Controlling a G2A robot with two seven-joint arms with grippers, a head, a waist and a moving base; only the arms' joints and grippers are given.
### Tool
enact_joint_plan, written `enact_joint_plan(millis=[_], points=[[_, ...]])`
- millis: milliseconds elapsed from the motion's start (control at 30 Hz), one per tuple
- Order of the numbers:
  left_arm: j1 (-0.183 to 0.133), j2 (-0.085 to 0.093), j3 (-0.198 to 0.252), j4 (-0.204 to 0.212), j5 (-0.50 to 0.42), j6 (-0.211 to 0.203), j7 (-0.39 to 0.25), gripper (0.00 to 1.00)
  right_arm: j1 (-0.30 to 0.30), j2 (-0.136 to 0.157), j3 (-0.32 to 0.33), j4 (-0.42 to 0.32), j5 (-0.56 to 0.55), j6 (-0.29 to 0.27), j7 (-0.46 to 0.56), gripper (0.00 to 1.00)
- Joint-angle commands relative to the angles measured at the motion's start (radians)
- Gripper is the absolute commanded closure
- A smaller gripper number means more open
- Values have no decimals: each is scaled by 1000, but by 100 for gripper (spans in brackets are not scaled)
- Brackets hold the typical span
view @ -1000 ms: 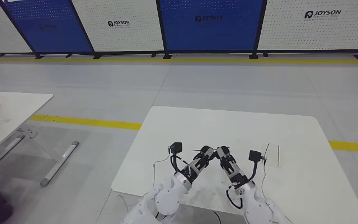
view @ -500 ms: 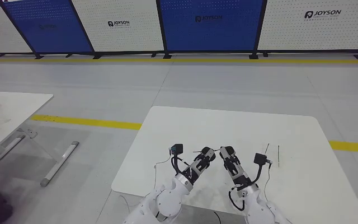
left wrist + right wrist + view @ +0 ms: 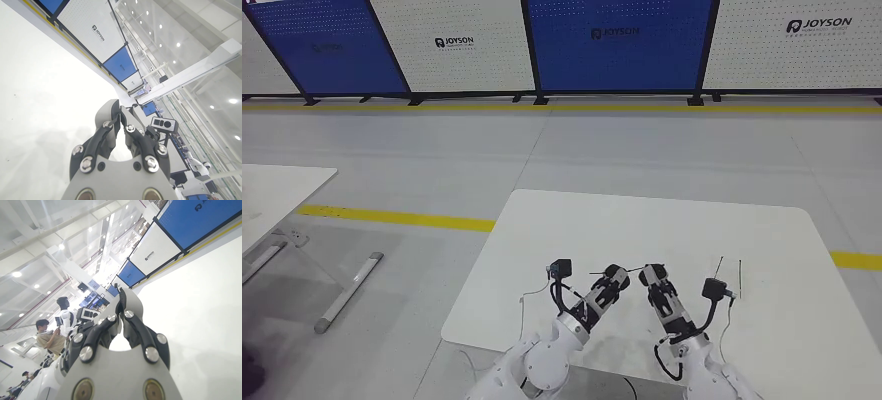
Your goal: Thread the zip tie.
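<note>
A thin black zip tie point(image 3: 634, 267) runs between my two grippers, low over the near part of the white table point(image 3: 642, 215). My left gripper point(image 3: 616, 272) is shut on it partway along. In the left wrist view the black strip point(image 3: 115, 119) lies pinched between the shut fingers of that gripper point(image 3: 119, 106). My right gripper point(image 3: 651, 270) is shut on one end. In the right wrist view the tie's black tip point(image 3: 116, 285) sticks out past the closed fingertips of that gripper point(image 3: 121, 291). The two grippers stand close together, a small gap apart.
Two more thin black zip ties point(image 3: 719, 266) point(image 3: 740, 272) lie on the table to the right of the right arm. The table's near edge point(image 3: 467, 340) runs just below the arms. The far half of the table is bare.
The right gripper has shifted a little to the right, so the gap between the grippers has widened. The left gripper has barely moved.
</note>
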Motion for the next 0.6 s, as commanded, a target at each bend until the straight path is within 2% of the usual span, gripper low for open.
enact_joint_plan(millis=[0, 400, 433, 467, 500, 533, 567], points=[[1, 0, 0, -2, 2, 0, 2, 100, 7, 3, -8, 5, -3, 0, 12, 100], [-3, -1, 3, -3, 4, 16, 11, 100, 16, 21, -11, 7, -9, 0, -15, 100], [-4, -1, 4, -4, 5, 17, 11, 84, 15, 22, -9, 8, -14, 0, -18, 100], [-5, -2, 7, -5, 6, 18, 11, 74, 15, 22, -10, 7, -19, 0, -20, 100], [-6, -2, 8, -5, 7, 18, 11, 60, 15, 23, -10, 8, -21, 0, -19, 100], [-7, -2, 10, -6, 8, 18, 11, 40, 16, 23, -11, 9, -23, 0, -18, 100], [-7, -2, 12, -7, 10, 17, 10, 35, 17, 23, -13, 10, -24, 0, -16, 100]])
